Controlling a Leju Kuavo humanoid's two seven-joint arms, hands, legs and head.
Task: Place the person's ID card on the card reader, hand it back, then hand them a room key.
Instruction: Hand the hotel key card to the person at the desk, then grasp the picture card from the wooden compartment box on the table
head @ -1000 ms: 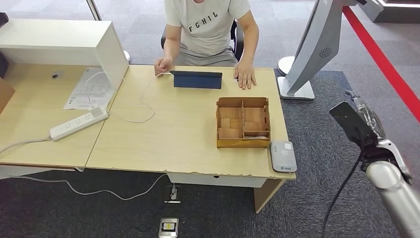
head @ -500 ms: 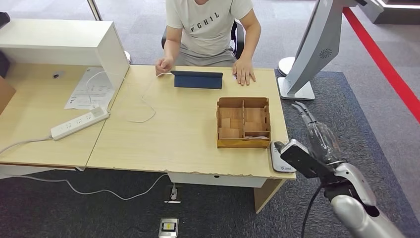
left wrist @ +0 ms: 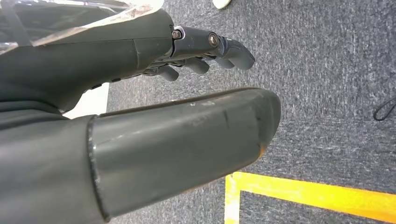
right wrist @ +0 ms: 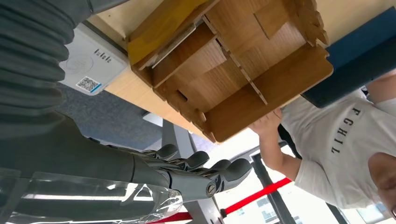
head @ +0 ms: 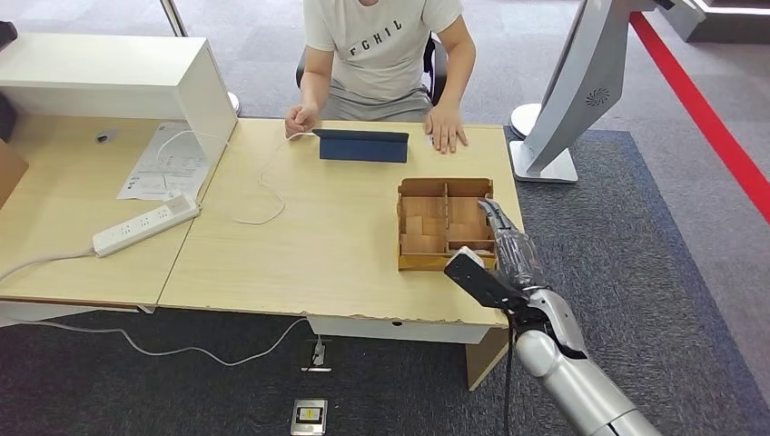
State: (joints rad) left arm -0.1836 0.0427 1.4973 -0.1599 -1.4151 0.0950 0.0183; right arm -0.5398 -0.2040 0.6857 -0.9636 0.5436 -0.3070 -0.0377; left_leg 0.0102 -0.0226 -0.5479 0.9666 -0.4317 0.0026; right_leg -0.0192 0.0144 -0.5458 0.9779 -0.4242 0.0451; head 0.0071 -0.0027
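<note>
My right hand point(head: 505, 243) hovers over the table's right front corner, fingers straight and apart, holding nothing. It lies along the right edge of the wooden divided box point(head: 445, 222) and hides the card reader in the head view. The right wrist view shows the grey-white card reader point(right wrist: 88, 70) with its QR sticker, just beside the box point(right wrist: 243, 60). A pale card point(right wrist: 173, 41) lies in the box compartment nearest the reader. The person point(head: 381, 54) sits at the far side with both hands on the table; I cannot make out an ID card. My left hand point(left wrist: 116, 56) hangs over the carpet, fingers loose, holding nothing.
A dark blue folder point(head: 361, 145) lies in front of the person, with a white cable point(head: 263, 186) beside it. A power strip point(head: 143, 225), papers point(head: 163, 162) and a white shelf unit point(head: 109, 82) occupy the left. A white kiosk stand point(head: 567, 100) rises right of the table.
My right arm has swung in from over the carpet at the right to above the table's right front corner, now covering the card reader. The person has barely moved.
</note>
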